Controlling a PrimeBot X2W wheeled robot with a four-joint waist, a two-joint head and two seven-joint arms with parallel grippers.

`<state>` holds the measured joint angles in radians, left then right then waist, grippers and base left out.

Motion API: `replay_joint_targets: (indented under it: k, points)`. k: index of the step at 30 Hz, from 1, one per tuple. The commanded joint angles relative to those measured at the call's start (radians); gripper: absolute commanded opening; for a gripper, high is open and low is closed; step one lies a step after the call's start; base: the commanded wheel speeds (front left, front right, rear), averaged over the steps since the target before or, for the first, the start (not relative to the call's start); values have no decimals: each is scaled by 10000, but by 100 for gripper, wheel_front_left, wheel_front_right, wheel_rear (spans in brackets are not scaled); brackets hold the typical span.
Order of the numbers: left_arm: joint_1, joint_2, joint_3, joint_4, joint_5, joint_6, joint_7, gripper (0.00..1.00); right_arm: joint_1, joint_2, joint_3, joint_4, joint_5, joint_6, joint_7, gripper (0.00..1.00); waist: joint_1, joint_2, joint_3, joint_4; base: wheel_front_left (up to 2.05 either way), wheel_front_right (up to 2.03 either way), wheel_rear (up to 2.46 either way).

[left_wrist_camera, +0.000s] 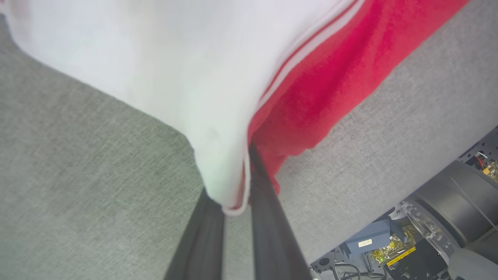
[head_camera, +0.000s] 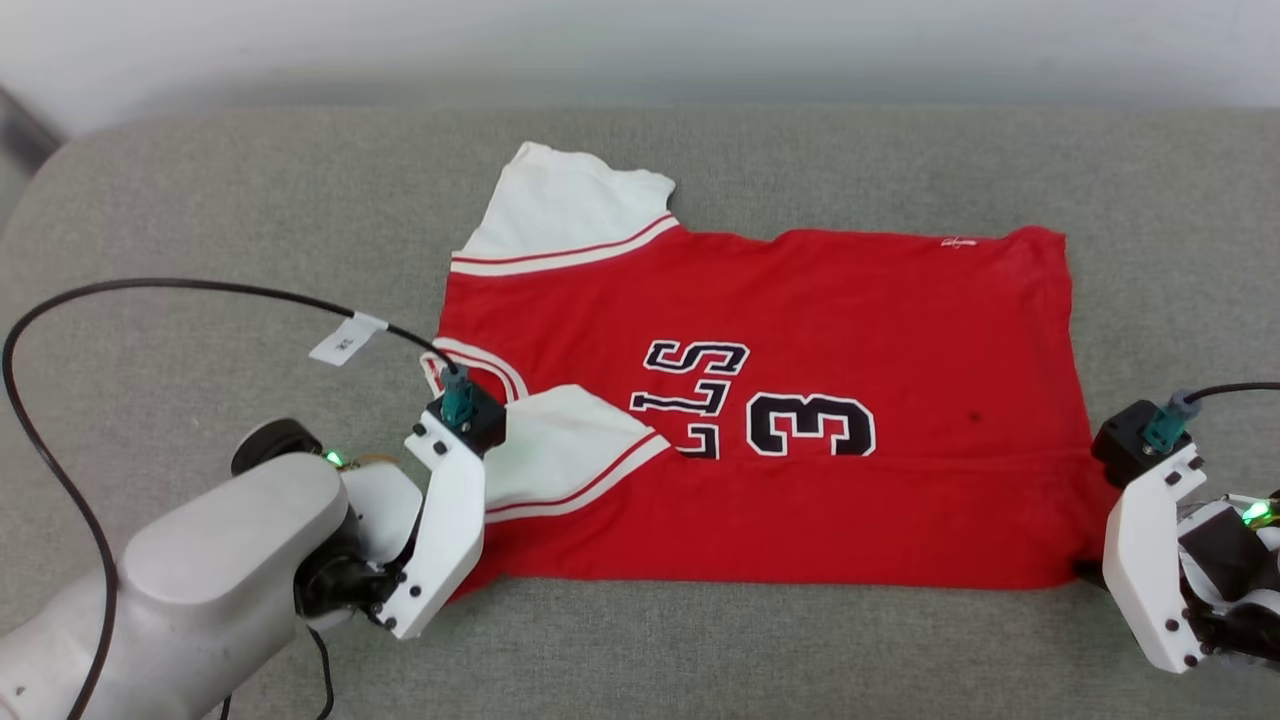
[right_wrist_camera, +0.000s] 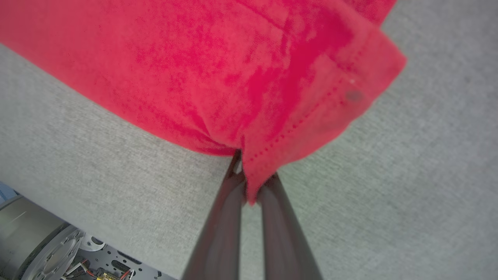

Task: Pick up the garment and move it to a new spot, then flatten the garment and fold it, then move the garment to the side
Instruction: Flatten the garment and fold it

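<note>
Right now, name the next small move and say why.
Probably pull the near edge a little toward the near side to straighten it, then let go of both corners: left pincer and right pincer are each shut on a near corner of the garment, which lies flat.

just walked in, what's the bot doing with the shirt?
The red jersey-style shirt with white sleeves lies spread on the grey fabric surface, its near sleeve folded over the front. The left gripper is shut on the near corner at the sleeve end; the right gripper is shut on the near hem corner. Looks like it's straightening the near edge before letting go.
</note>
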<state>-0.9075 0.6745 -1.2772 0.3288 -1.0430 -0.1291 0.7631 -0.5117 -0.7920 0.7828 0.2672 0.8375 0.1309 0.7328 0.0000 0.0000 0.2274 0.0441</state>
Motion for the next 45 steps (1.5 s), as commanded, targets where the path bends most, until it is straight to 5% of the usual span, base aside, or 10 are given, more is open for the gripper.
replay_joint_targets:
  k: [1,15,27,28,29,30,40,45]
  points:
    - [272,11,-33,46,-102,6,-79,0,157,-110,135,-185,160,-4,-220,0,0,0,-335,-54,0,0,0]
    - [1329,877,-37,-957,-557,5,-137,0,1433,-2075,-43,-2201,847,-5,-620,0,0,0,-1471,-161,0,0,0]
    - [2109,676,-25,-513,-342,7,-81,0,2416,-1157,-146,-1244,433,-5,-305,0,0,0,-1000,-153,0,0,0]
    - [2084,627,-5,-466,-289,18,-214,53,2423,-1070,-175,-1148,375,-5,-398,16,0,0,-994,-131,0,0,0]
    - [2075,590,48,-400,-288,21,-333,100,2444,-986,-204,-1102,342,-5,-502,86,0,0,-1003,-105,0,0,0]
    - [2034,552,43,-414,-250,21,-428,100,2476,-921,-248,-1082,323,-5,-637,100,0,0,-1034,-69,0,0,0]
    - [1527,1360,548,-1597,-634,18,-1148,100,2949,-1165,-1946,-1720,-197,-4,-2937,100,0,0,-1572,80,0,0,0]
    - [954,1731,1087,-1907,13,266,-1991,100,3339,-621,-3593,-2170,-1080,-5,-4278,100,0,0,-1608,-45,0,0,0]
